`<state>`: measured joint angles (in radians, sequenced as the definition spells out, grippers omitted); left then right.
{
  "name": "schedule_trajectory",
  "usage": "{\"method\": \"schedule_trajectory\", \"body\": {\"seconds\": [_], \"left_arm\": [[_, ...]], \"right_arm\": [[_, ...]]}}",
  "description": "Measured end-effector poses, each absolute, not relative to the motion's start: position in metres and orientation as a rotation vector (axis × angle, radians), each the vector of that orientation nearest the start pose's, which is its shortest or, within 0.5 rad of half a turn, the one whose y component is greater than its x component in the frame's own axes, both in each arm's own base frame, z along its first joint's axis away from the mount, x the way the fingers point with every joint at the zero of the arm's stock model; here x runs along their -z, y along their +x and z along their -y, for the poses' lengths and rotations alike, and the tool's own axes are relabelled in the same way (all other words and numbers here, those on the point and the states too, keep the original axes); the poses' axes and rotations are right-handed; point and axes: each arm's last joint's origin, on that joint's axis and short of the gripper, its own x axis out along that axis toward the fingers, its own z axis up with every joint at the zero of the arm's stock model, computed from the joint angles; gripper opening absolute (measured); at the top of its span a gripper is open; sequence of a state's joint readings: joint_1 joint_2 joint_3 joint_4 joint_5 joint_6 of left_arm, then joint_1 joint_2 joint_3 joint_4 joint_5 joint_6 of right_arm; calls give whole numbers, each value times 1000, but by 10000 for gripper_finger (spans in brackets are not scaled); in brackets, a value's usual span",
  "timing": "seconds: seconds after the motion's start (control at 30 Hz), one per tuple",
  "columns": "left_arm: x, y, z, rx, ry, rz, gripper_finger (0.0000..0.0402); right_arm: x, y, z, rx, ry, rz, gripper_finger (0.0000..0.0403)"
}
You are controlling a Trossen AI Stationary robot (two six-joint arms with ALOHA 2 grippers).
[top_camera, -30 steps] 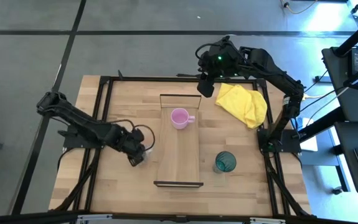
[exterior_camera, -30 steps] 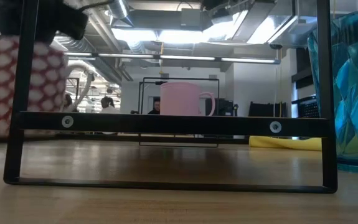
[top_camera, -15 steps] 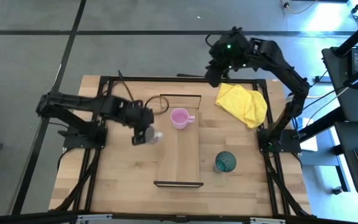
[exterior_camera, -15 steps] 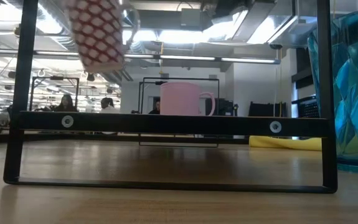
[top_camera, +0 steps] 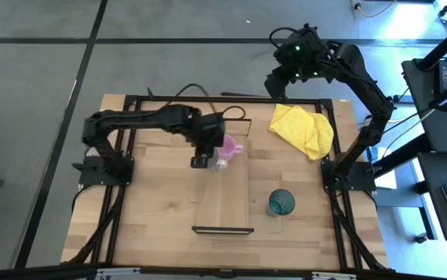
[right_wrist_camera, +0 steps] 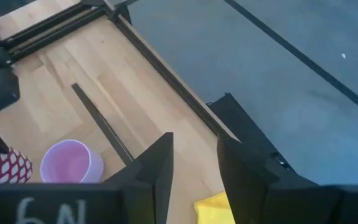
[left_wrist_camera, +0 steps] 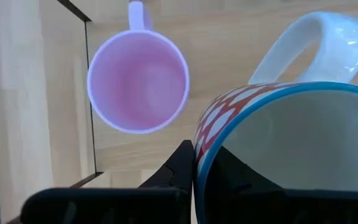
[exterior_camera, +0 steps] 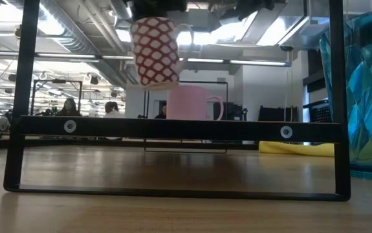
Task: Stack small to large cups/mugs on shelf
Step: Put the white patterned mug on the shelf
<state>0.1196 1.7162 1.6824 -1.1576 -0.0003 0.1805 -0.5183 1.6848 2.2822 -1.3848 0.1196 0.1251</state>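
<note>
My left gripper is shut on a white mug with a red lattice pattern and a blue rim, held in the air over the shelf's left edge. It is just beside the pink mug, which stands on its base on the shelf's far part. The teal handleless cup stands on the table right of the shelf. My right gripper is open and empty, high beyond the table's far edge. My left gripper holds the patterned mug by its rim wall, about a quarter turn round from the handle. One finger is outside and one is inside. The fingers come from above. The mug hangs mouth up, lifted clear above the shelf.
A yellow cloth lies at the table's far right. The shelf's dark end frames stand at its near and far ends. Black frame rails run along the table's edges.
My left gripper has lifted the patterned mug off the table left of the shelf. It has carried it up and toward the right and far side, to beside the pink mug. My right gripper has drawn back up and toward the far right.
</note>
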Motion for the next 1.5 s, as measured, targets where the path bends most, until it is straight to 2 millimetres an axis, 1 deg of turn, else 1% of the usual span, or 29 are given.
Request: {"method": "schedule_trajectory", "body": {"seconds": [0.13, 0.23, 0.37, 0.53, 0.63, 0.7, 0.87, 1.0, 1.13, 1.23, 1.5], "left_arm": [[-326, 353, -49, 37, 52, -1241, 17], [-321, 357, -46, 68, -7, -1260, 17], [-319, 363, -34, 59, -54, -1238, 17], [-323, 374, -16, 20, -85, -1137, 17], [-318, 378, -9, -11, -121, -1154, 17], [-314, 380, -4, -36, -111, -1167, 17], [-302, 388, 9, -25, -87, -1190, 18], [-292, 393, 8, -34, -69, -1217, 18], [-286, 394, 4, -64, -32, -1241, 18], [-282, 397, 1, -64, -43, -1247, 18], [-280, 398, 1, -65, -43, -1251, 18]], "right_arm": [[-485, 246, 148, 663, 278, -749, 126], [-485, 245, 149, 667, 278, -749, 126], [-484, 245, 149, 657, 254, -760, 126], [-484, 245, 148, 633, 238, -773, 126], [-483, 244, 148, 622, 223, -793, 126], [-482, 243, 147, 619, 223, -807, 126], [-482, 242, 147, 616, 221, -818, 126], [-481, 242, 147, 615, 220, -820, 126], [-481, 242, 147, 616, 220, -820, 126], [-481, 242, 147, 615, 219, -820, 126], [-481, 242, 147, 609, 202, -825, 126]]}}
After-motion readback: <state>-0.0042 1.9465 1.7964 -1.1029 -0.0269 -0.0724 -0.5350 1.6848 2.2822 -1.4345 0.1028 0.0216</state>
